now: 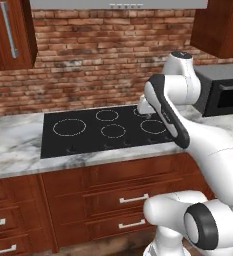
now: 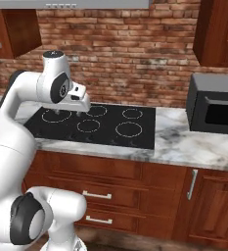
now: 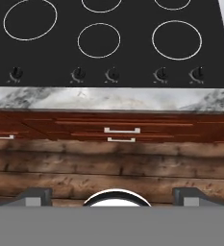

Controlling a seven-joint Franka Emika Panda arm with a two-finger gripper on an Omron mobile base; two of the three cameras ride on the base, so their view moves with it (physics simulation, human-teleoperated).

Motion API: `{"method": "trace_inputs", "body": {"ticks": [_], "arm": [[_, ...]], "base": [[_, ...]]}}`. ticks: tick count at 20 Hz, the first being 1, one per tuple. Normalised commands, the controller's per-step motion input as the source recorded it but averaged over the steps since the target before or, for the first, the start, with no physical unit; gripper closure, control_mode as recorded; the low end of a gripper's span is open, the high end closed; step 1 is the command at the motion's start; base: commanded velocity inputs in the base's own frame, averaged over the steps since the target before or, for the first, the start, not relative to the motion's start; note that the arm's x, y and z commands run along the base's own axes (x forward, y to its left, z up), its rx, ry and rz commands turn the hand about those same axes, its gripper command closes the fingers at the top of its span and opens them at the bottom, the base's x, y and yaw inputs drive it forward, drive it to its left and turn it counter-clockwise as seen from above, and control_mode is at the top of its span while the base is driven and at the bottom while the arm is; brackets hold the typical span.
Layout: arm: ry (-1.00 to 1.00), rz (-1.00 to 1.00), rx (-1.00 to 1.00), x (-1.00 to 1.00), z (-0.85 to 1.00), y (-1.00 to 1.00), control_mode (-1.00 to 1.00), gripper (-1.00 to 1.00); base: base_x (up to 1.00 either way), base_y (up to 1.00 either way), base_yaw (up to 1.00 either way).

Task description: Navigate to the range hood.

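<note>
The range hood is a flat light-grey canopy along the top edge of the left base view, with a row of small buttons on its front; its underside and front edge also cross the top of the right base view. It hangs over the black glass cooktop. My gripper hovers in front of the cooktop, pointing down toward the counter front. In the hand view its fingertips stand wide apart, so the gripper is open and holds nothing.
A black microwave sits on the marble counter to the right of the cooktop. Dark wood wall cabinets flank the hood against the brick wall. Drawers and a wood floor lie below the counter.
</note>
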Motion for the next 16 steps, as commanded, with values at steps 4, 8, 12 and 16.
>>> {"method": "trace_inputs", "body": {"ticks": [4, 8, 12, 16], "arm": [[0.0, 0.0, 0.0, 0.0, 0.0, 0.0, 1.0, -1.0], [0.0, 0.0, 0.0, 0.0, 0.0, 0.0, 1.0, -1.0], [0.0, 0.0, 0.0, 0.0, 0.0, 0.0, 1.0, -1.0], [0.0, 0.0, 0.0, 0.0, 0.0, 0.0, 1.0, -1.0]], "base": [[0.29, 0.01, 0.0], [0.58, 0.15, 0.0], [0.48, 0.17, 0.0], [0.5, 0.28, -0.01]]}}
